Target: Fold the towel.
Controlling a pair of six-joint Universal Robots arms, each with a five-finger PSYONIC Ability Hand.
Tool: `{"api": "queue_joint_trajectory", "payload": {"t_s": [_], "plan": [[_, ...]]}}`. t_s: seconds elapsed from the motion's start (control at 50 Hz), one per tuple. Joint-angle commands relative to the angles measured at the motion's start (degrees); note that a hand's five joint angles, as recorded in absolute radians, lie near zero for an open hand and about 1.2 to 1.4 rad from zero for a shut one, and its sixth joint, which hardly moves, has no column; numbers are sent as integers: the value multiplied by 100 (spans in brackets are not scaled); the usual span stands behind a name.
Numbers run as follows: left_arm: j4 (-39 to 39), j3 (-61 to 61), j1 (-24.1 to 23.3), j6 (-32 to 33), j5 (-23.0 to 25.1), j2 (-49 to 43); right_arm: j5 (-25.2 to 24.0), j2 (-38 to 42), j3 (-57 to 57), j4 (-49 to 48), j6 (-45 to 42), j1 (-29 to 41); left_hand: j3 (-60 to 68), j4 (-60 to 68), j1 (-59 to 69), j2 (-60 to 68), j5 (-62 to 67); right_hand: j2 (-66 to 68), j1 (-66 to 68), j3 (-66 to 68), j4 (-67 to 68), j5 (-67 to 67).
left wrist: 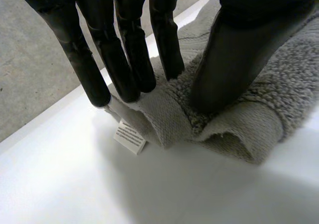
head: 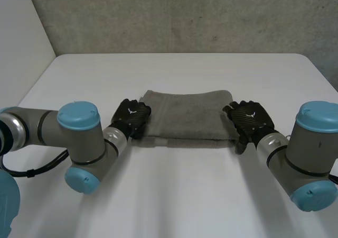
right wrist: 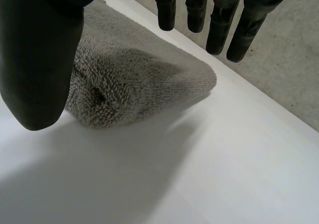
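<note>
Find the towel (head: 186, 116) mid-table (head: 169, 195), already doubled into a long band running left to right, white label (left wrist: 129, 137) poking out at its left end. Could skew from here: lifting with one end pinched and the other loose would drag the band crooked. Note the left hand (head: 132, 116) clamped on the left end, straight fingers (left wrist: 94, 79) against thumb; right hand (head: 251, 119) poised over the right end, fingers (right wrist: 219, 30) spread, gripping nothing.
</note>
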Motion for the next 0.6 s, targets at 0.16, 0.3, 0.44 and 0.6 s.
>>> {"api": "queue_joint_trajectory", "payload": {"t_s": [0.16,0.3,0.44,0.6], "plan": [[-50,-43,-17,8,-19,52,2,32,-6,9,-56,-2,-1382,-1358,-1300,-1352,-1363,-377,-330,-394,-471,-330],[-41,-51,-17,8,-19,52,2,32,-15,9,-56,-2,-1081,-1058,-1000,-1051,-1063,-377,-330,-394,-471,-330],[-6,-43,-17,8,-28,43,10,93,2,-139,-56,-2,1590,1613,1671,1619,1608,-377,-330,-394,-471,-330],[-50,-104,-17,17,-37,227,37,128,11,-219,-65,-2,3093,3116,3174,3122,3111,-377,-330,-394,-471,-330]]}}
